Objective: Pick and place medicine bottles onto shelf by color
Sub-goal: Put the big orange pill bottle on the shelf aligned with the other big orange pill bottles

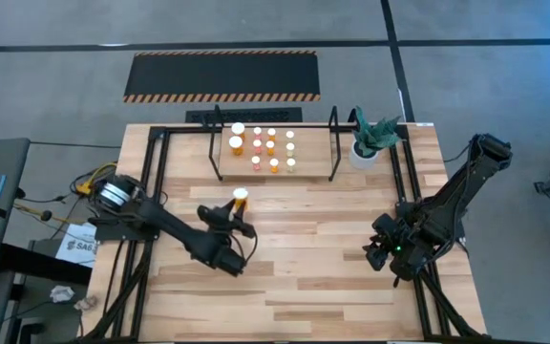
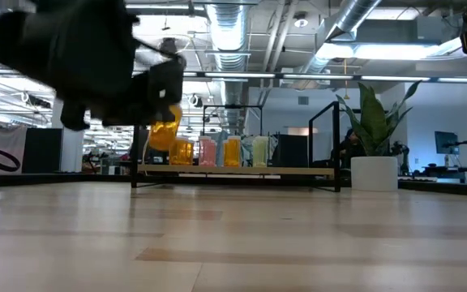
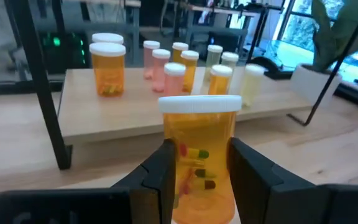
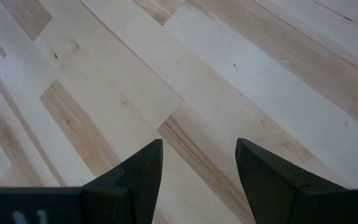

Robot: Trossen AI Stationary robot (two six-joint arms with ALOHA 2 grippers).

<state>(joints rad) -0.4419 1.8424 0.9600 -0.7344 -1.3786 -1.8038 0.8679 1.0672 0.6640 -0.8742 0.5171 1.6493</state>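
The orange medicine bottle (image 3: 199, 155), white-capped with coloured pills inside, is pinched upright between the two fingers of the left pincer (image 3: 199, 171), lifted clear of the worktop (image 1: 294, 268) just on the near side of the shelf (image 1: 275, 177). Held by its body below the cap, it stays vertical, which should let it be set down standing.

On the shelf's wood floor the other bottles (image 1: 270, 148) already stand sorted: two larger orange ones (image 3: 107, 65) at the left, then pinkish, orange and pale ones in short rows toward the right. Judging by colour, the carried bottle belongs with the orange ones on the left.

The right pincer (image 4: 199, 171) waits over bare wood at the near right of the worktop, its fingers spread and holding nothing. A potted plant (image 1: 370, 139) stands just right of the shelf.
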